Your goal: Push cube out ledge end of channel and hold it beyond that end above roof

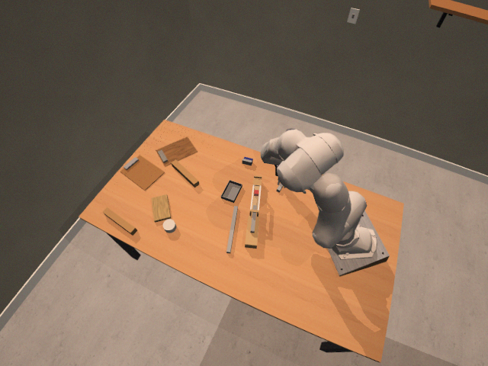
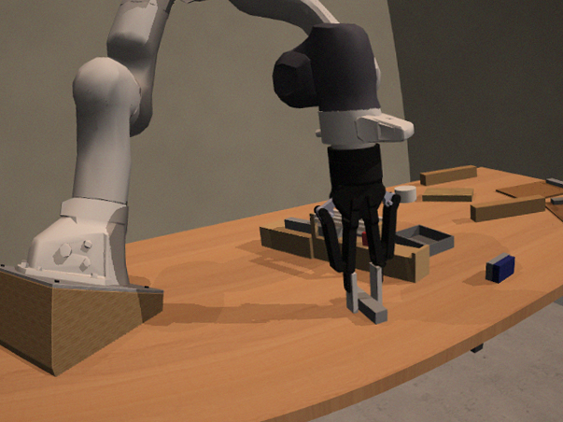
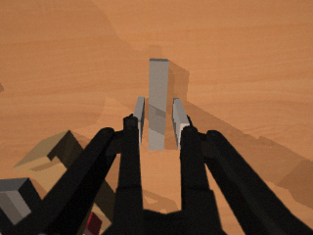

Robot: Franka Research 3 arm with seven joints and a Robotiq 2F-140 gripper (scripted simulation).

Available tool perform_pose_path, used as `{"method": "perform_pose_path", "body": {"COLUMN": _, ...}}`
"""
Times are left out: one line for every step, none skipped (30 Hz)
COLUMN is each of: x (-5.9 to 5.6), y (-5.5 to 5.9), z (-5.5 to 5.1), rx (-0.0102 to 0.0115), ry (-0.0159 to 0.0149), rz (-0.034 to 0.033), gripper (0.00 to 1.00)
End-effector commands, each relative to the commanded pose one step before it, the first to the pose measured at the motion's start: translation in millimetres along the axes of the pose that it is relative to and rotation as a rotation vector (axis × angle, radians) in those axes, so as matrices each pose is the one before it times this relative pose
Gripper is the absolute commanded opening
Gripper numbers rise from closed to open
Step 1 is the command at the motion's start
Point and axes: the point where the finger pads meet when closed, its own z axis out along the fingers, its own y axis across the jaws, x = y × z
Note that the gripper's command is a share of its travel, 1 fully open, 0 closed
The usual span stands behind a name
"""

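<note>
Cube (image 1: 256,192) inside channel (image 1: 255,197), well apart from pincer (image 2: 363,290)

Even soft light, faint shadows, sharp

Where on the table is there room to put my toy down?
One bare patch lies on the table between the long gray bar and the arm's base plate, toward the near edge. Another lies between the blue block and the wooden boards. It is crowded around the channel, the dark tray and the fingers straddling the short gray bar.
</note>
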Motion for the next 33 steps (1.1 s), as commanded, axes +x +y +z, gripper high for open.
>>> {"method": "perform_pose_path", "body": {"x": 1.2, "y": -1.15, "z": 0.0, "rx": 0.00216, "ry": 0.00384, "rz": -0.0064, "gripper": 0.23}}
{"method": "perform_pose_path", "body": {"x": 0.0, "y": 0.0, "z": 0.0, "rx": 0.0, "ry": 0.0, "rz": 0.0, "gripper": 0.23}}
{"method": "perform_pose_path", "body": {"x": 0.0, "y": 0.0, "z": 0.0, "rx": 0.0, "ry": 0.0, "rz": 0.0, "gripper": 0.23}}
{"method": "perform_pose_path", "body": {"x": 0.0, "y": 0.0, "z": 0.0, "rx": 0.0, "ry": 0.0, "rz": 0.0, "gripper": 0.23}}
{"method": "perform_pose_path", "body": {"x": 0.0, "y": 0.0, "z": 0.0, "rx": 0.0, "ry": 0.0, "rz": 0.0, "gripper": 0.23}}
{"method": "perform_pose_path", "body": {"x": 0.0, "y": 0.0, "z": 0.0, "rx": 0.0, "ry": 0.0, "rz": 0.0, "gripper": 0.23}}
{"method": "perform_pose_path", "body": {"x": 0.0, "y": 0.0, "z": 0.0, "rx": 0.0, "ry": 0.0, "rz": 0.0, "gripper": 0.23}}
{"method": "perform_pose_path", "body": {"x": 0.0, "y": 0.0, "z": 0.0, "rx": 0.0, "ry": 0.0, "rz": 0.0, "gripper": 0.23}}
{"method": "perform_pose_path", "body": {"x": 0.0, "y": 0.0, "z": 0.0, "rx": 0.0, "ry": 0.0, "rz": 0.0, "gripper": 0.23}}
{"method": "perform_pose_path", "body": {"x": 0.0, "y": 0.0, "z": 0.0, "rx": 0.0, "ry": 0.0, "rz": 0.0, "gripper": 0.0}}
{"method": "perform_pose_path", "body": {"x": 0.0, "y": 0.0, "z": 0.0, "rx": 0.0, "ry": 0.0, "rz": 0.0, "gripper": 0.0}}
{"method": "perform_pose_path", "body": {"x": 0.0, "y": 0.0, "z": 0.0, "rx": 0.0, "ry": 0.0, "rz": 0.0, "gripper": 0.0}}
{"method": "perform_pose_path", "body": {"x": 0.0, "y": 0.0, "z": 0.0, "rx": 0.0, "ry": 0.0, "rz": 0.0, "gripper": 0.0}}
{"method": "perform_pose_path", "body": {"x": 0.0, "y": 0.0, "z": 0.0, "rx": 0.0, "ry": 0.0, "rz": 0.0, "gripper": 0.0}}
{"method": "perform_pose_path", "body": {"x": 0.0, "y": 0.0, "z": 0.0, "rx": 0.0, "ry": 0.0, "rz": 0.0, "gripper": 0.0}}
{"method": "perform_pose_path", "body": {"x": 0.0, "y": 0.0, "z": 0.0, "rx": 0.0, "ry": 0.0, "rz": 0.0, "gripper": 0.0}}
{"method": "perform_pose_path", "body": {"x": 0.0, "y": 0.0, "z": 0.0, "rx": 0.0, "ry": 0.0, "rz": 0.0, "gripper": 0.0}}
{"method": "perform_pose_path", "body": {"x": 0.0, "y": 0.0, "z": 0.0, "rx": 0.0, "ry": 0.0, "rz": 0.0, "gripper": 0.0}}
{"method": "perform_pose_path", "body": {"x": 0.0, "y": 0.0, "z": 0.0, "rx": 0.0, "ry": 0.0, "rz": 0.0, "gripper": 0.0}}
{"method": "perform_pose_path", "body": {"x": 0.0, "y": 0.0, "z": 0.0, "rx": 0.0, "ry": 0.0, "rz": 0.0, "gripper": 0.0}}
{"method": "perform_pose_path", "body": {"x": 0.0, "y": 0.0, "z": 0.0, "rx": 0.0, "ry": 0.0, "rz": 0.0, "gripper": 0.0}}
{"method": "perform_pose_path", "body": {"x": 0.0, "y": 0.0, "z": 0.0, "rx": 0.0, "ry": 0.0, "rz": 0.0, "gripper": 0.0}}
{"method": "perform_pose_path", "body": {"x": 0.0, "y": 0.0, "z": 0.0, "rx": 0.0, "ry": 0.0, "rz": 0.0, "gripper": 0.0}}
{"method": "perform_pose_path", "body": {"x": 0.0, "y": 0.0, "z": 0.0, "rx": 0.0, "ry": 0.0, "rz": 0.0, "gripper": 0.0}}
{"method": "perform_pose_path", "body": {"x": 0.0, "y": 0.0, "z": 0.0, "rx": 0.0, "ry": 0.0, "rz": 0.0, "gripper": 0.0}}
{"method": "perform_pose_path", "body": {"x": 0.0, "y": 0.0, "z": 0.0, "rx": 0.0, "ry": 0.0, "rz": 0.0, "gripper": 0.0}}
{"method": "perform_pose_path", "body": {"x": 0.0, "y": 0.0, "z": 0.0, "rx": 0.0, "ry": 0.0, "rz": 0.0, "gripper": 0.0}}
{"method": "perform_pose_path", "body": {"x": 0.0, "y": 0.0, "z": 0.0, "rx": 0.0, "ry": 0.0, "rz": 0.0, "gripper": 0.0}}
{"method": "perform_pose_path", "body": {"x": 0.0, "y": 0.0, "z": 0.0, "rx": 0.0, "ry": 0.0, "rz": 0.0, "gripper": 0.0}}
{"method": "perform_pose_path", "body": {"x": 0.0, "y": 0.0, "z": 0.0, "rx": 0.0, "ry": 0.0, "rz": 0.0, "gripper": 0.0}}
{"method": "perform_pose_path", "body": {"x": 0.0, "y": 0.0, "z": 0.0, "rx": 0.0, "ry": 0.0, "rz": 0.0, "gripper": 0.0}}
{"method": "perform_pose_path", "body": {"x": 0.0, "y": 0.0, "z": 0.0, "rx": 0.0, "ry": 0.0, "rz": 0.0, "gripper": 0.0}}
{"method": "perform_pose_path", "body": {"x": 0.0, "y": 0.0, "z": 0.0, "rx": 0.0, "ry": 0.0, "rz": 0.0, "gripper": 0.0}}
